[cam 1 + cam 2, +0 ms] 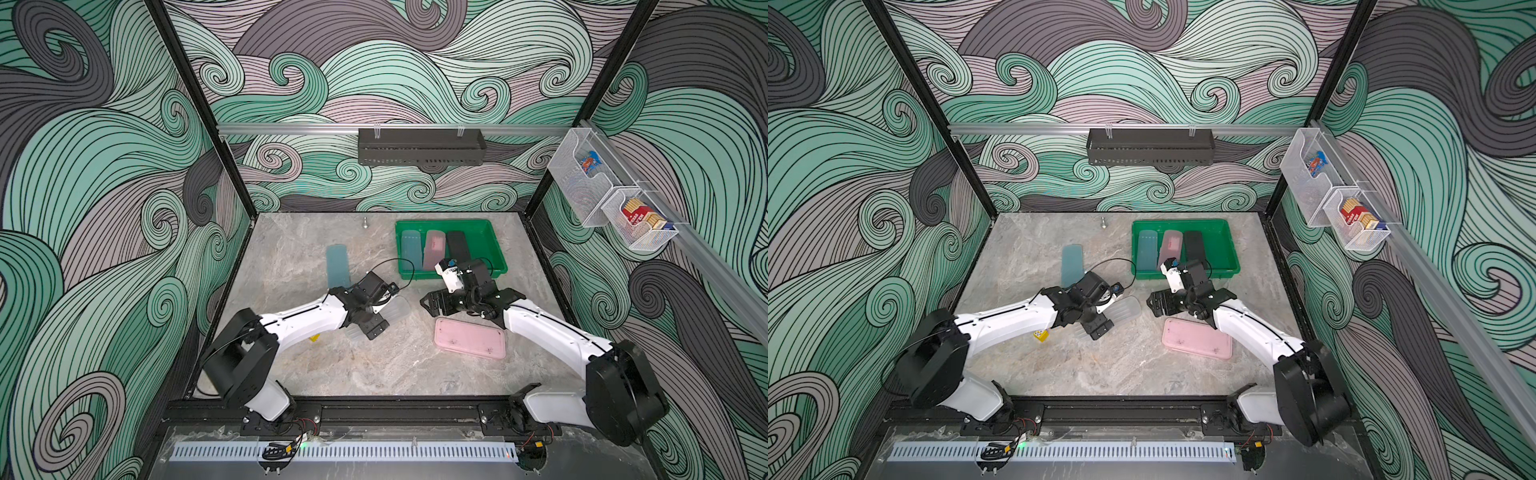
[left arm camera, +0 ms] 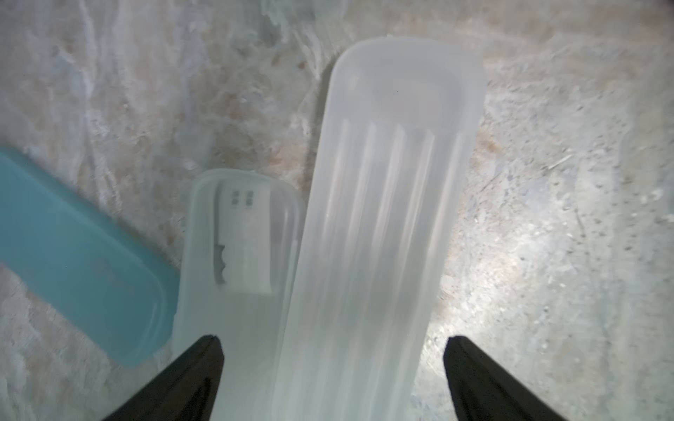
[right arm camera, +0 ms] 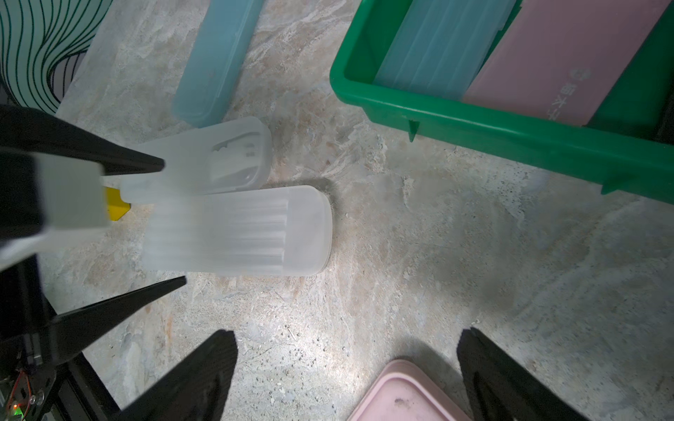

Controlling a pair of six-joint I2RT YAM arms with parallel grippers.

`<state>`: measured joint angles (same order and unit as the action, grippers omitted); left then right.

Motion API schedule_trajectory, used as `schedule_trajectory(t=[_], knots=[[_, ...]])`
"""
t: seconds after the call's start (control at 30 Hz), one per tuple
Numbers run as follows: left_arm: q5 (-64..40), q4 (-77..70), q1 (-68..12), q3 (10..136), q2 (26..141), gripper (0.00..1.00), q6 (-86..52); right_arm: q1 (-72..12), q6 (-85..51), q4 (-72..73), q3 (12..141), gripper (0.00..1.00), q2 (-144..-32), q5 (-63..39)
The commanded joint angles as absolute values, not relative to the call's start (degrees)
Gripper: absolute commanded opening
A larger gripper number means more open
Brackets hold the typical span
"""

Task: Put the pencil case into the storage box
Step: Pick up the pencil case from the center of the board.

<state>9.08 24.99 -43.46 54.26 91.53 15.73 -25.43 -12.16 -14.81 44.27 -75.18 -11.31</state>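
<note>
left arm (image 1: 299, 318): comes in from the lower left of the frame, stretched low toward the middle, wrist kinked
left end effector (image 2: 332, 342): jaws spread pretty much all the way
right arm (image 1: 552, 332): reaches in from the lower right, forearm sloping toward centre frame
right end effector (image 3: 348, 333): wide open too, angled downward
between them: the two end effectors face each other mid-frame, near but apart

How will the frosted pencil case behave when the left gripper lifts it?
Probably stiff: the frosted pencil case looks like ribbed moulded plastic. Likely light, as it seems empty. Its smooth sides may slip in the open left gripper.
</note>
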Motion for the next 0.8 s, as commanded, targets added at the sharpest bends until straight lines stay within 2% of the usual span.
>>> schedule_trajectory(t=[0.0, 0.27, 0.6, 0.77], knots=[[6.2, 23.0, -43.3, 55.8, 93.5, 0.99, 22.0, -25.1, -11.8, -14.8, 43.9, 0.99, -74.4, -13.5], [5.3, 19.4, -43.2, 53.7, 95.4, 0.99, 23.9, -24.5, -11.0, -14.9, 44.0, 0.99, -75.8, -13.7], [1.9, 26.6, -41.7, 59.8, 101.7, 0.98, 25.5, -23.8, -10.5, -15.0, 44.8, 0.99, -76.7, -13.9], [2.1, 30.1, -41.5, 63.9, 105.9, 0.93, 25.9, -22.8, -10.5, -15.0, 44.9, 0.99, -76.3, -14.4]])
